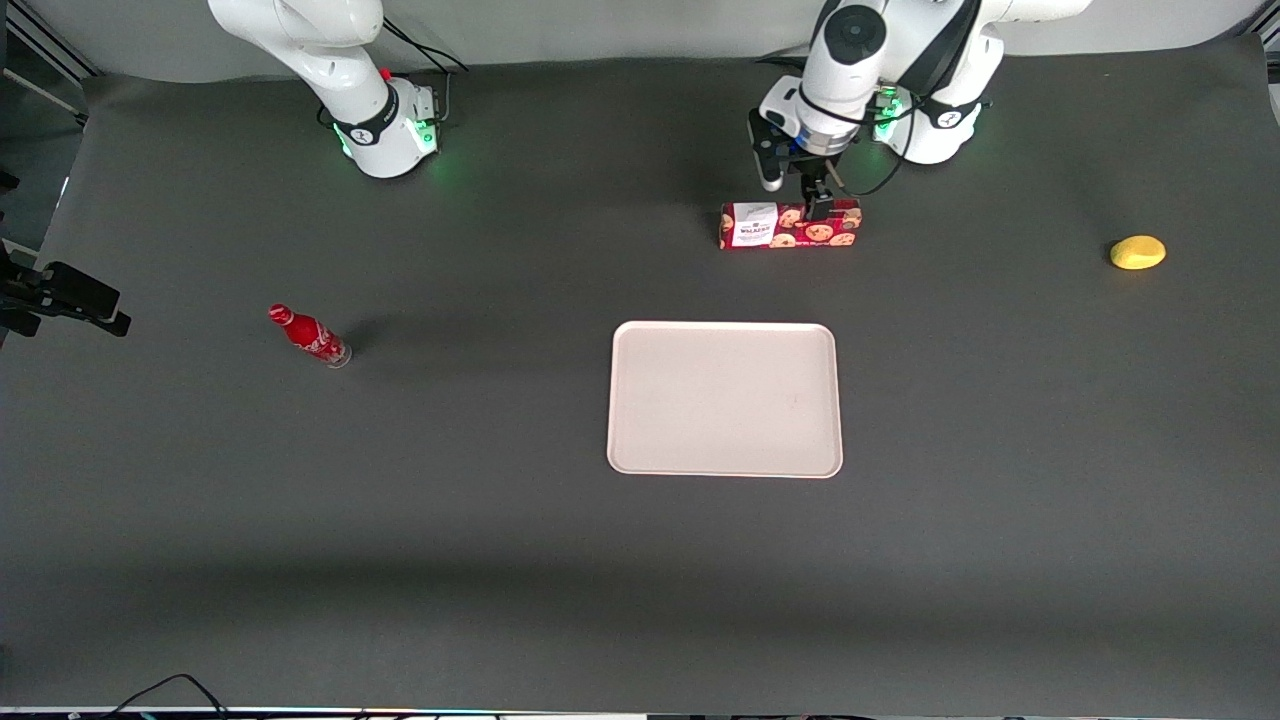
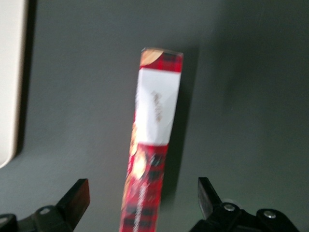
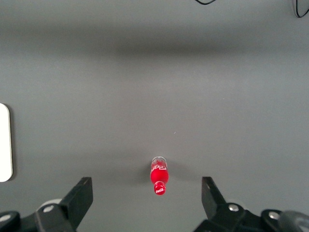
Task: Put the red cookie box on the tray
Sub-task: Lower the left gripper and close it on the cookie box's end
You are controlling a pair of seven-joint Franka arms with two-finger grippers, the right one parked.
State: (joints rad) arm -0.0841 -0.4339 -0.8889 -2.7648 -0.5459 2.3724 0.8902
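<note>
The red cookie box (image 1: 790, 226) is a long red tartan carton with a white label panel. It lies on the dark table, farther from the front camera than the tray (image 1: 725, 398), which is flat, pale pinkish-white and bare. My left gripper (image 1: 818, 205) hangs right over the box, at the end away from the label. In the left wrist view the gripper (image 2: 143, 199) is open, one finger (image 2: 77, 198) on each side of the box (image 2: 153, 159), both clear of it. An edge of the tray (image 2: 9, 82) shows there too.
A small red bottle (image 1: 309, 336) stands toward the parked arm's end of the table; it also shows in the right wrist view (image 3: 160, 176). A yellow lemon-like object (image 1: 1137, 252) lies toward the working arm's end.
</note>
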